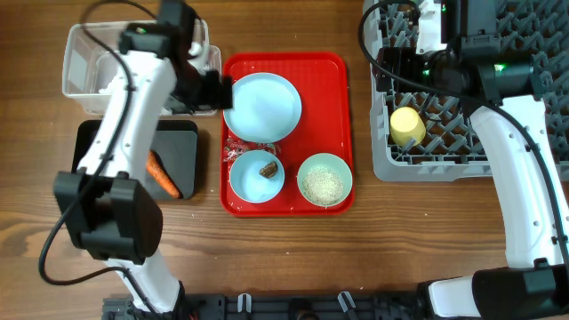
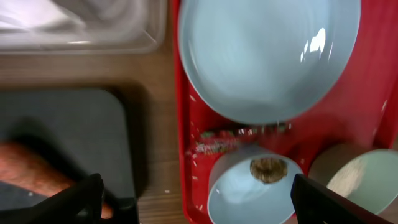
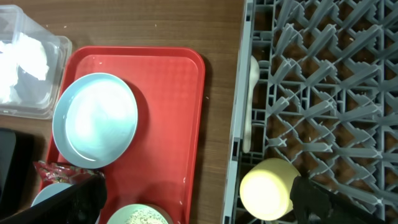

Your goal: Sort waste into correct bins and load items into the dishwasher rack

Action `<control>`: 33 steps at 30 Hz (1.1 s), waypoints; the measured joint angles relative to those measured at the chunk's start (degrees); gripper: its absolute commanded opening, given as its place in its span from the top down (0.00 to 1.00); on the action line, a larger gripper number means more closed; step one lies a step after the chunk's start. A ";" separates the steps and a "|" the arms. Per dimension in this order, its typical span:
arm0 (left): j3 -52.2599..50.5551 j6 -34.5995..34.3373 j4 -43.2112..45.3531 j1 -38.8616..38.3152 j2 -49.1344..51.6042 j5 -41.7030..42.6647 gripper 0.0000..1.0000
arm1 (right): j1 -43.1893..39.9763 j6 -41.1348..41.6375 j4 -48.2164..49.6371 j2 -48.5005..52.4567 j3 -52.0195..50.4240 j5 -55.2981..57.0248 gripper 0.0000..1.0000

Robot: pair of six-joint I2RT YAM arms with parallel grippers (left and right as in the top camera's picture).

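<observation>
Left fingers [image 2: 74,199] and right fingers [image 3: 74,196] are gaping wide, empty. The red wrapper [image 2: 217,144] is lying just ahead of the left pair, looking light and crinkly; pinching its exposed edge seems wisest.

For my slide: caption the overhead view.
Yellow cup in grey rack; plate, blue bowl and green bowl on red tray.

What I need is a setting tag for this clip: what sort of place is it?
Probably a lab tabletop staged as a dish-clearing station, not a real kitchen: a wooden table, a grey dishwasher rack and a red serving tray.
</observation>
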 measured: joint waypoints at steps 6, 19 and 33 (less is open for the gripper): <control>-12.61 5.97 9.66 -3.45 0.11 1.40 0.03 | 0.00 0.00 -0.17 0.00 0.00 0.00 0.02; -22.71 7.28 24.85 -3.34 0.24 5.68 0.37 | 0.00 0.00 -1.14 0.00 0.00 0.00 0.02; -22.86 8.02 22.29 -3.56 0.24 5.95 0.89 | 0.00 0.00 -1.84 0.00 0.00 0.00 0.02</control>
